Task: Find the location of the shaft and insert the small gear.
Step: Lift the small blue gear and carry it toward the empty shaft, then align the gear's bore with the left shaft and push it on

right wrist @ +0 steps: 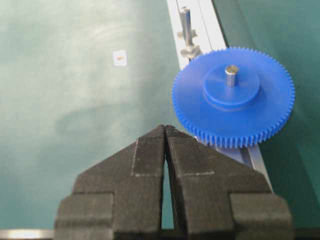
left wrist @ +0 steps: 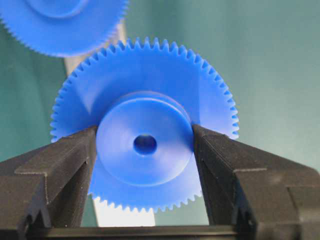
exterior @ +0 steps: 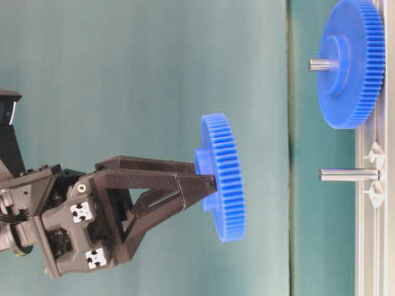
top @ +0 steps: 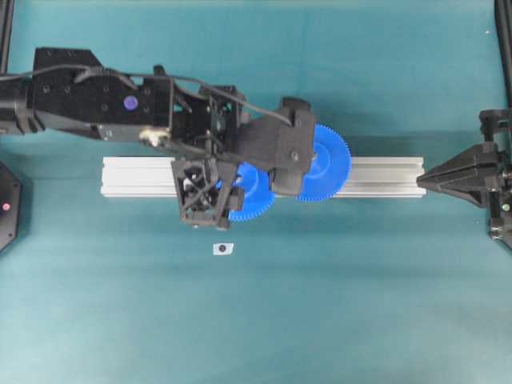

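While left hand (exterior: 207, 185) grips small gear (exterior: 222, 177) by its hub | gear short of bare shaft (exterior: 347, 174), insertion pending | right hand (right wrist: 165, 131) closed, empty

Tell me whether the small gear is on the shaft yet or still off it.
Off. The left claw grips the small gear by its hub, clear of the bare shaft, which stands out from the rail.
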{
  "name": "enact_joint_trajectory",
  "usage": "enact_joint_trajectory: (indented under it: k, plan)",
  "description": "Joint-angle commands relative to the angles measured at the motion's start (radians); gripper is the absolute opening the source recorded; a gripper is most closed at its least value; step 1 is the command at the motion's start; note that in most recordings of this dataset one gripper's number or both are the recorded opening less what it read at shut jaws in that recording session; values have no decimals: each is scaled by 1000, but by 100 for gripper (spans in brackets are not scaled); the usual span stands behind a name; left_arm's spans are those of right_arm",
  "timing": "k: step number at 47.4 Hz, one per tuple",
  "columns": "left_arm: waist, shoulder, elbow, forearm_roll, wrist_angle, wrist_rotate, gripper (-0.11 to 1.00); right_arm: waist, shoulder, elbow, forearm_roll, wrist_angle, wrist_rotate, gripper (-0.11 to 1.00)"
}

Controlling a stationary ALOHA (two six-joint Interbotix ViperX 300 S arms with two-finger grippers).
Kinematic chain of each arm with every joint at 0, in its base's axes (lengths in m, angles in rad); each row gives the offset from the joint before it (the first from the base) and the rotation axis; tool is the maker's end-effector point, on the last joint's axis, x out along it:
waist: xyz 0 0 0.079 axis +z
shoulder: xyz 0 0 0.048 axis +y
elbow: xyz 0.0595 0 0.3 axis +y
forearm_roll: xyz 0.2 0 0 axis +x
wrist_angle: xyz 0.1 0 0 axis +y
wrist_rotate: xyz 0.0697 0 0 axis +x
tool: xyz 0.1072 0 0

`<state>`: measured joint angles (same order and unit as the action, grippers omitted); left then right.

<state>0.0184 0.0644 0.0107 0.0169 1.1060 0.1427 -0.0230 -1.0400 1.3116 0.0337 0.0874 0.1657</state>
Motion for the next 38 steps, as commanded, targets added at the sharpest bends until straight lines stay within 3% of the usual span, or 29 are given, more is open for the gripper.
enact_joint_trajectory:
  k: [1,38]
  plan:
    - [5,-12,-34,3,-5,3,64,-3,3,-14,0,-5,12,3]
    - [48,104,-55,3,-14,-8,64,-5,3,-14,0,-3,23,3]
